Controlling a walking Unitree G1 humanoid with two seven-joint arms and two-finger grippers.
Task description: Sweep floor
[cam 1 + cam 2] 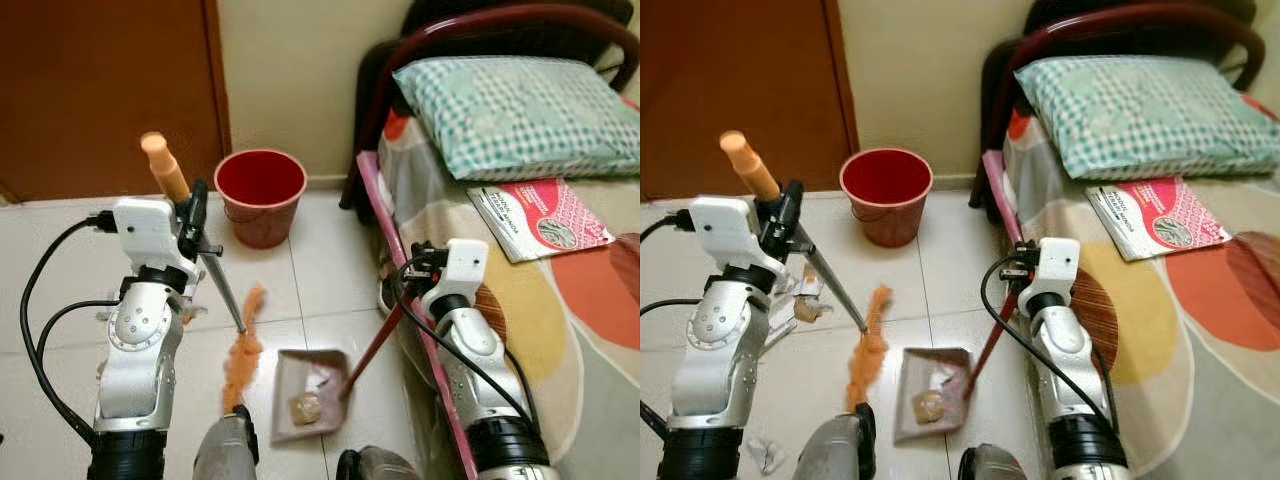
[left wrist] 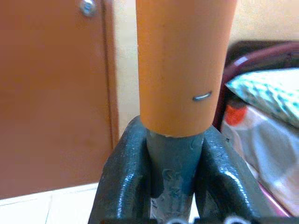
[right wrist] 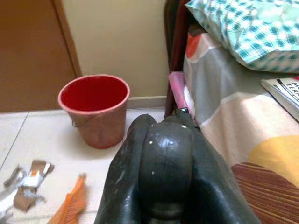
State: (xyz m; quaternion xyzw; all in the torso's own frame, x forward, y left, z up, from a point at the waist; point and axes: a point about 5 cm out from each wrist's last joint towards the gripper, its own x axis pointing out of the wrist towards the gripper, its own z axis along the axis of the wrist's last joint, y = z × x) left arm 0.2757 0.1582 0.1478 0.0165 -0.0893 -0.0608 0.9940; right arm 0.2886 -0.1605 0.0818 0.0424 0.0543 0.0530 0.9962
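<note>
At frame left, the left gripper (image 1: 188,215) clamps an orange broom (image 1: 240,350); at center right, the right gripper (image 1: 418,262) grips the dustpan (image 1: 308,395) handle, crumpled debris (image 1: 305,408) inside.

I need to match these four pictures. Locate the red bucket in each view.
Left eye view: red bucket upper centre, by the wall.
Right eye view: upper centre-left, by the wall.
Left wrist view: not in it.
Right wrist view: left of middle.
Shared landmark: brown door.

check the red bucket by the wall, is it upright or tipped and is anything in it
Upright: the red bucket stands on the floor with its round rim facing up. Its inside shows plain red, so it looks empty, though its bottom is partly hidden.
</note>
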